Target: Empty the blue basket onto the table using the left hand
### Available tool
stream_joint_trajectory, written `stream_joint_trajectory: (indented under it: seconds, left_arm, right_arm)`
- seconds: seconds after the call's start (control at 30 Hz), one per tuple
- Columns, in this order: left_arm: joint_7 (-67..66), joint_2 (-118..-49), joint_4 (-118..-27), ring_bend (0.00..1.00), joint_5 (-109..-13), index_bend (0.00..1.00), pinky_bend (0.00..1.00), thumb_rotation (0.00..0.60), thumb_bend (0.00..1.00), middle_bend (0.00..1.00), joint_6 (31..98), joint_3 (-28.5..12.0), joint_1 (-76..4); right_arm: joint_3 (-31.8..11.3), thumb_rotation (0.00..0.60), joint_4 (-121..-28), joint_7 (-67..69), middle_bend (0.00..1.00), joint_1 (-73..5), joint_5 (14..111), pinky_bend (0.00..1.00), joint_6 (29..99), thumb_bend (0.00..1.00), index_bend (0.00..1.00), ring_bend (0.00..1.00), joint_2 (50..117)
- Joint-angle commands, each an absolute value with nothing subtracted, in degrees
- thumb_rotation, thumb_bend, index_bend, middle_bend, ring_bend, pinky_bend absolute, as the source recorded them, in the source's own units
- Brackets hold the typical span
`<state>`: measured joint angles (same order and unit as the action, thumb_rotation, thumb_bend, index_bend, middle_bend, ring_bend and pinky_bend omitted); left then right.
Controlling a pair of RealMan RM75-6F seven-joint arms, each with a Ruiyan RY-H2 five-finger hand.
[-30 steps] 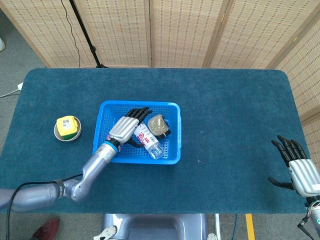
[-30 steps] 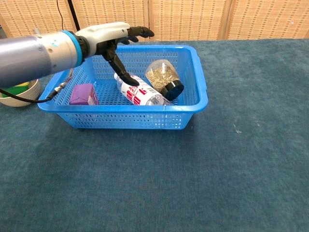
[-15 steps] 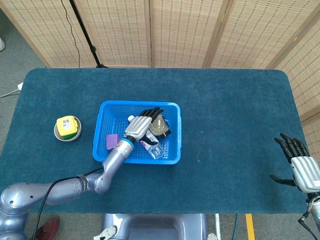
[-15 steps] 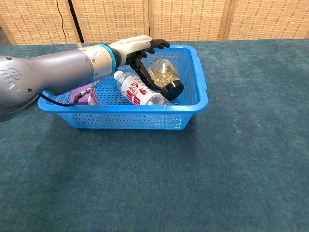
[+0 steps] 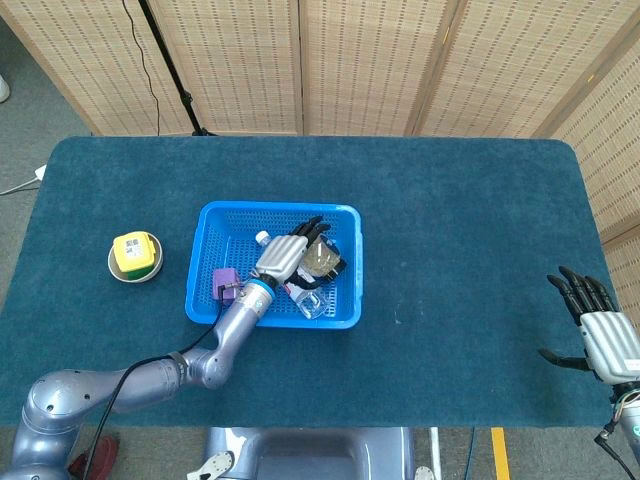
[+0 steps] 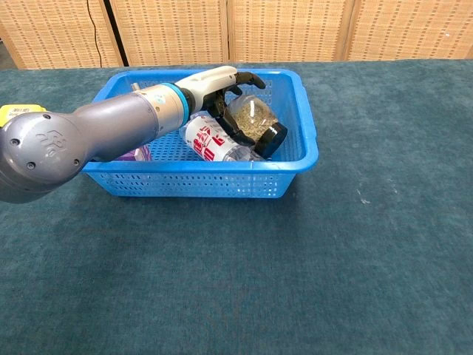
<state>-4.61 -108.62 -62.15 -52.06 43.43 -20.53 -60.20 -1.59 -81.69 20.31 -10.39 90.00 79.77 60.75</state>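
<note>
Now the blue basket sits a little toward nine o'clock of the table's middle, a rectangular mesh tub with low walls. Inside lie a clear water bottle with a red-and-white label, a glass jar of grainy stuff with a black lid at its three o'clock, and a purple box at the nine o'clock end. My left hand has moved over from the bottle and my fingers now curl around the jar's body; whether they press it I cannot tell. My right hand rests spread and empty at the table's four o'clock edge, much as before. A yellow-topped bowl stands at nine o'clock, outside the basket.
</note>
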Motion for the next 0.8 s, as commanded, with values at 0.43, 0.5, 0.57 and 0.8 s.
stream_joint_trajectory:
  seconds: [0.43,0.5,0.57,0.8]
  left_arm:
    - [-5.9,-111.0,-61.7,0.35,-52.8,0.48,0.52,0.600,0.32,0.34,48.9,-22.4,-60.3]
    - [-5.4,-109.4,-64.3,0.35,-54.1,0.48,0.52,0.600,0.32,0.34,50.2,-22.6,-59.5]
    - [-5.3,-107.7,-67.0,0.35,-55.3,0.48,0.52,0.600,0.32,0.34,51.4,-22.5,-58.6]
    - [-5.1,-98.0,-79.9,0.35,-60.3,0.48,0.52,0.600,0.32,0.34,56.4,-21.4,-53.6]
  right_arm:
    - [-1.5,0.600,-81.7,20.8,0.01,-10.4,90.2,0.00,79.8,0.00,0.03,0.00,60.6]
    - [-1.5,0.600,-81.8,20.8,0.01,-10.4,90.3,0.00,80.0,0.00,0.03,0.00,60.6]
    - [-1.4,0.600,-81.9,20.8,0.01,-10.3,90.5,0.00,80.2,0.00,0.03,0.00,60.5]
    - [-1.0,0.600,-82.6,20.4,0.01,-10.1,91.6,0.00,81.0,0.00,0.03,0.00,60.3]
